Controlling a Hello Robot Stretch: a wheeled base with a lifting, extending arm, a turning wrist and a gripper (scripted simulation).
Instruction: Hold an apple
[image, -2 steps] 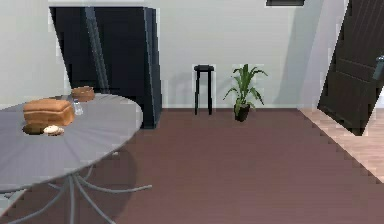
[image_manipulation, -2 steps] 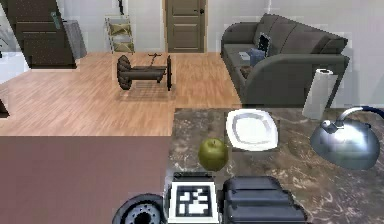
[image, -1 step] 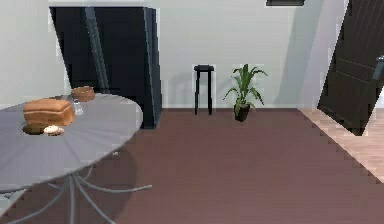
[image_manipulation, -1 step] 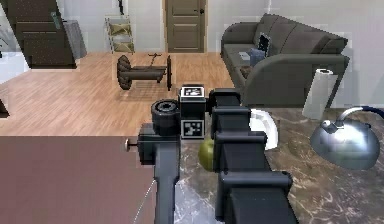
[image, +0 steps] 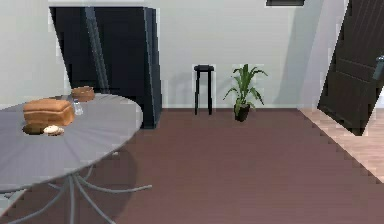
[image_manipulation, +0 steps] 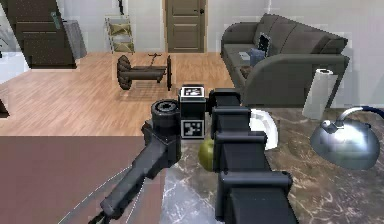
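One dark arm (image_manipulation: 245, 178) of mine reaches out over the marble tabletop (image_manipulation: 330, 195), with my jaws slanting toward the arm side view's lower left. I cannot tell whether they hold anything. A round greenish apple (image_manipulation: 208, 153) sits well to the right of them, between them and the arm.

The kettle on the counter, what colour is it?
Shiny silver-grey; the kettle shows best in the arm side view.

Legible text, numbers, brands, signs: none. Closest item: two small white square tags (image_manipulation: 193, 125) with black block marks, at the far end of the dark square arm bar (image_manipulation: 243, 160). The marks are patterns, not letters or numerals.
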